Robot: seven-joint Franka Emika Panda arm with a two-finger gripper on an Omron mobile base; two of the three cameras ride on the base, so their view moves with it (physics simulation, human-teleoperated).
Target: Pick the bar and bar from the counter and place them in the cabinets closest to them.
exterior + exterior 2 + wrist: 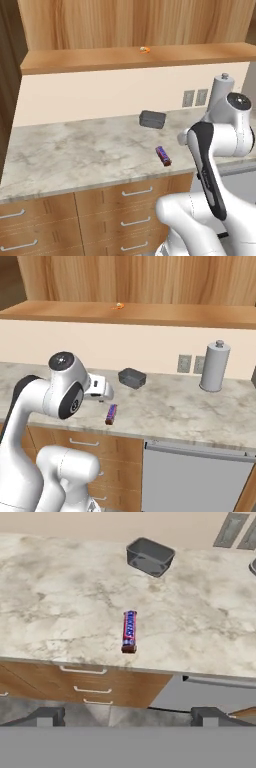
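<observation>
1. The blue bar lies flat on the table, close to its front edge; a clumsy approach could nudge it off onto the floor.
2. The gripper hangs back from the table with its jaws wide apart, holding nothing; a crooked descent might pinch the bar's end and let it slip.
3. The dark grey open container sits well behind the bar, no real obstacle.
4. The cabinets and shelf ledge are high; a long lift risks dropping the bar.
</observation>
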